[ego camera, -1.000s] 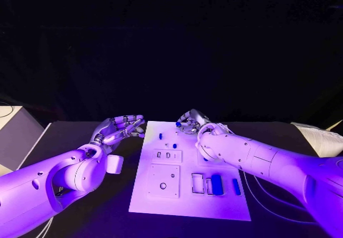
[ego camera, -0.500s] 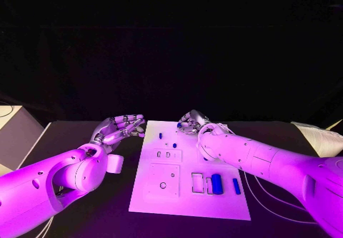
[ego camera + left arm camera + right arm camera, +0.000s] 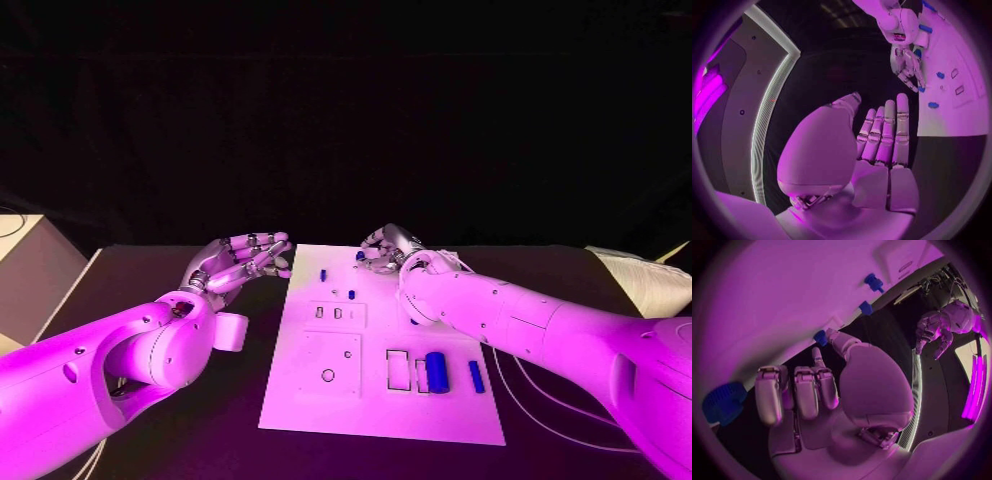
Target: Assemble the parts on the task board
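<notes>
The white task board point(image 3: 378, 398) lies mid-table. My right hand point(image 3: 387, 248) hovers over its far edge, fingers curled down. Its thumb point(image 3: 841, 342) and one fingertip point(image 3: 817, 356) sit against a small blue part point(image 3: 820, 337) at the board's edge; a firm grip cannot be made out. Two more small blue parts point(image 3: 874, 282) point(image 3: 866, 307) stand further along the board, and a larger round blue part point(image 3: 723, 402) is near the other fingers. My left hand point(image 3: 238, 258) hangs beside the board's far left corner, palm turned down and inward, fingers point(image 3: 886, 135) loosely curled and holding nothing. Longer blue parts point(image 3: 437, 371) point(image 3: 476, 376) lie near the front.
A pale box point(image 3: 26, 268) stands at the table's left edge and a white object point(image 3: 645, 280) at its right edge. Thin cables point(image 3: 522, 392) run along the board's right side. Dark table shows on both sides of the board.
</notes>
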### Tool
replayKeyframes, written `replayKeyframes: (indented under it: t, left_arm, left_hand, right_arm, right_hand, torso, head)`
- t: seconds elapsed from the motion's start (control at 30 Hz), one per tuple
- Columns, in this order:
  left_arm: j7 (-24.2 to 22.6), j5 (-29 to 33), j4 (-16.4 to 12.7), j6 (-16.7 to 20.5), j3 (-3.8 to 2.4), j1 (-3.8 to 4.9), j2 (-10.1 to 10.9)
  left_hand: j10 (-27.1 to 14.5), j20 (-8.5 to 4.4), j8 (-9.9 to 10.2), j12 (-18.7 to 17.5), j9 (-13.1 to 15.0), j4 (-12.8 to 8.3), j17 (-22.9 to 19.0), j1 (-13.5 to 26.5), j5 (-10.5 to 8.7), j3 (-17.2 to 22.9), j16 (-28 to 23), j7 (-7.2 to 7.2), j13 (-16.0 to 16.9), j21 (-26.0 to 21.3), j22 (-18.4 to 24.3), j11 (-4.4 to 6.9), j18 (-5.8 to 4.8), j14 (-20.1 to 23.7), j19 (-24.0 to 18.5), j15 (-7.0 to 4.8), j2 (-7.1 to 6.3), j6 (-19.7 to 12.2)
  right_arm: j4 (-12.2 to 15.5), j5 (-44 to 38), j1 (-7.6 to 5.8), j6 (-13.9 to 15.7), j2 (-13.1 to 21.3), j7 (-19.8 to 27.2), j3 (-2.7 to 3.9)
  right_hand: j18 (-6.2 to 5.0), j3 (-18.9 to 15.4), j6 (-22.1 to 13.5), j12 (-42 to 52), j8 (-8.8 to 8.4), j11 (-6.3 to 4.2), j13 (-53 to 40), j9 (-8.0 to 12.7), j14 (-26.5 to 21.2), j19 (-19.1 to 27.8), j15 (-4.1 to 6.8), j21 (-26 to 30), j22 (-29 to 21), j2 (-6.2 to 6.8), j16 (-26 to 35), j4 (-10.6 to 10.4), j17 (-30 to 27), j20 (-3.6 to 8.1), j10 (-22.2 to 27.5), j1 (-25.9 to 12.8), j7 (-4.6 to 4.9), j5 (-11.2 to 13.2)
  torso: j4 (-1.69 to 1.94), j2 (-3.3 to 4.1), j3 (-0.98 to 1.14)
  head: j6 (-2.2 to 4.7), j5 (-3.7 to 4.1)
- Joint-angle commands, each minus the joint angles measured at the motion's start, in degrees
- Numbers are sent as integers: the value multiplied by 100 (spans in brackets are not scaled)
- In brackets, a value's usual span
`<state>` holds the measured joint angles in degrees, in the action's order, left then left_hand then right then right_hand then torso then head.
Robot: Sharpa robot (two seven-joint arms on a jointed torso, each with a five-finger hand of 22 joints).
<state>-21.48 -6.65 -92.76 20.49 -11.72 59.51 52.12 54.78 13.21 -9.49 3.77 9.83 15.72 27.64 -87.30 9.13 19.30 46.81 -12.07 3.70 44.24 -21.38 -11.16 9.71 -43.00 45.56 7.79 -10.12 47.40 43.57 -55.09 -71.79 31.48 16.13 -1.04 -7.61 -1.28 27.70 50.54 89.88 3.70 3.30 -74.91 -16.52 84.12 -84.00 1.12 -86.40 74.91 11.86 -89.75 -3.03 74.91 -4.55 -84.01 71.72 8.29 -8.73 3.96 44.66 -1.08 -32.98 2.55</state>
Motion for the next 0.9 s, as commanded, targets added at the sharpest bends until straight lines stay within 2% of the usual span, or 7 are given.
replayKeyframes:
  t: [0.03, 0.13, 0.27, 0.53, 0.7, 0.8, 0.9]
  left_arm:
    - [-20, -22, -10, -54, -4, 2, -6]
    - [-19, -22, -8, -54, -4, 2, 0]
    - [-20, -21, 0, -56, -4, 2, 15]
    - [-24, -8, 23, -51, -3, 2, 81]
    - [-27, 3, 48, -55, -3, 1, 102]
    - [-31, 9, 102, -65, -2, 0, 94]
    - [-31, 13, 139, -73, -1, -5, 91]
  left_hand:
    - [-36, -19, 20, 3, -6, 15, -10, -51, -16, -19, 18, -200, 3, 29, -8, 7, 62, 47, -40, 7, 5, -42]
    - [-36, -19, 20, 3, -6, 15, -10, -51, -16, -19, 18, -200, 3, 29, -8, 7, 62, 47, -40, 7, 5, -42]
    - [-36, -19, 20, 3, -6, 15, -10, -51, -16, -19, 18, -200, 3, 29, -8, 7, 62, 47, -40, 7, 5, -42]
    - [-40, -17, 22, 3, -7, 18, -14, -50, -17, -24, 22, -200, 3, 35, -11, 6, 63, 54, -49, 8, 4, -45]
    - [-40, -17, 22, 3, -7, 18, -14, -50, -17, -24, 22, -200, 3, 35, -11, 6, 63, 54, -49, 8, 4, -45]
    - [-39, -16, 22, 5, -7, 18, -16, -50, -17, -25, 24, -197, 4, 38, -12, 7, 63, 56, -53, 9, 5, -44]
    - [-39, -16, 22, 5, -7, 18, -16, -50, -17, -25, 24, -197, 4, 38, -12, 7, 63, 56, -53, 9, 5, -44]
  right_arm:
    - [40, -24, 2, -145, 15, 36, -1]
    - [107, -36, 1, -86, 59, 59, -1]
    - [303, -69, -17, 107, 206, 100, 1]
    - [1078, -73, -277, 389, 806, 225, 12]
    - [1585, 65, -442, 433, 1251, 373, 21]
    - [1935, 158, -528, 392, 1612, 510, 32]
    - [2170, 109, -578, 289, 1887, 548, 37]
  right_hand:
    - [42, -279, -539, 12, -27, 3, -1509, 175, 588, -473, -25, -29, 1263, 82, -25, -70, 1509, -35, -599, 33, 19, 70]
    - [42, -1026, -1007, 12, -23, 68, -1509, 368, 588, -474, -85, -32, 1272, -79, -25, -243, 1509, -81, -599, 354, 65, 87]
    - [43, -1500, -1197, 12, -32, 98, -1509, 471, 588, -475, -107, -32, 1276, -173, -25, -458, 1509, -108, -599, 647, 97, 73]
    - [44, -1601, -225, -29, 229, 133, -1457, 262, 588, -477, -140, -34, 1281, -240, -25, -639, 1509, -142, -527, 830, 97, -39]
    - [-37, -1486, 61, -1013, 398, 156, -361, 251, 586, -349, -158, 291, 1065, -231, -21, -733, 1501, -168, 837, 936, 131, -83]
    - [-170, -1047, 197, -3768, 524, 122, 2272, 277, 483, -141, -113, 866, 685, -119, 156, -858, 1104, -113, 2956, 1060, 96, -108]
    - [-229, -513, 231, -5223, 571, 116, 3563, 313, 438, -57, -109, 1195, 471, 98, 243, -995, 931, -108, 2852, 1083, 115, -137]
  torso:
    - [1, 0, -2]
    - [-2, -3, 2]
    - [-19, -13, 8]
    - [-150, -31, 55]
    - [-230, -54, 95]
    - [-279, -84, 125]
    - [-317, -104, 150]
  head:
    - [-4, -3]
    - [-10, -9]
    - [-4, -18]
    - [50, -84]
    - [85, -142]
    - [90, -163]
    - [98, -184]
